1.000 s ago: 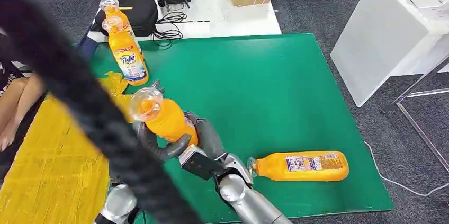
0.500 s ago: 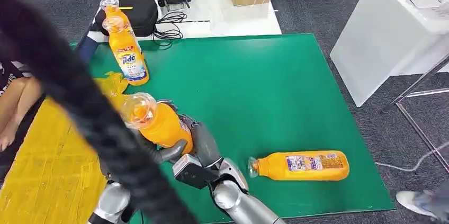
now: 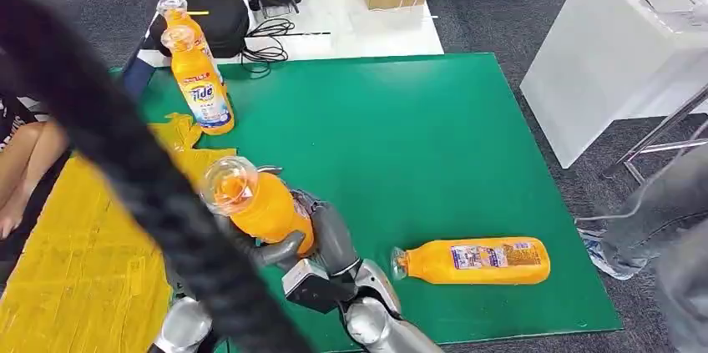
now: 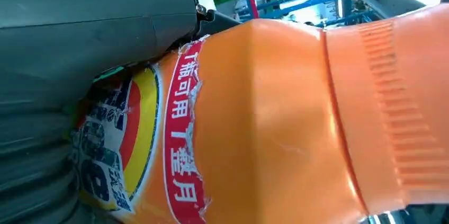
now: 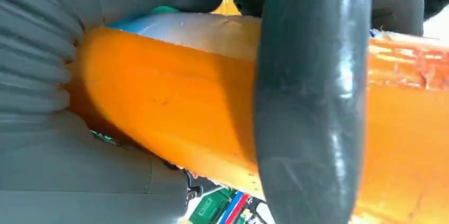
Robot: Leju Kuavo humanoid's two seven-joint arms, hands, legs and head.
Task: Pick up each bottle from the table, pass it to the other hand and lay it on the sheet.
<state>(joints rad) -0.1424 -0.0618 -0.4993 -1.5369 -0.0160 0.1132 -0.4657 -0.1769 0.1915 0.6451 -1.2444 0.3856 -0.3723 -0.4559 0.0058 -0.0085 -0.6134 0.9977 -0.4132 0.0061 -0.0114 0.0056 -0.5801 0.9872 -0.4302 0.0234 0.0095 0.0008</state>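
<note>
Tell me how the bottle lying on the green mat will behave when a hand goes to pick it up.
The lying bottle rests on its side on the mat, so a nudge might roll it, though its flattish body probably limits that. It looks like rigid plastic, so likely stiff. It appears full, so probably heavy for its size. Its glossy label may be slippery.

head high looking down, wrists close on bottle [image 4: 275, 123]

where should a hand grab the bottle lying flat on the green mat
Probably around the labelled body of the lying bottle, coming straight down from above. It lies on its side on the green mat, cap toward the robot's left, with bare mat on both long sides.
</note>
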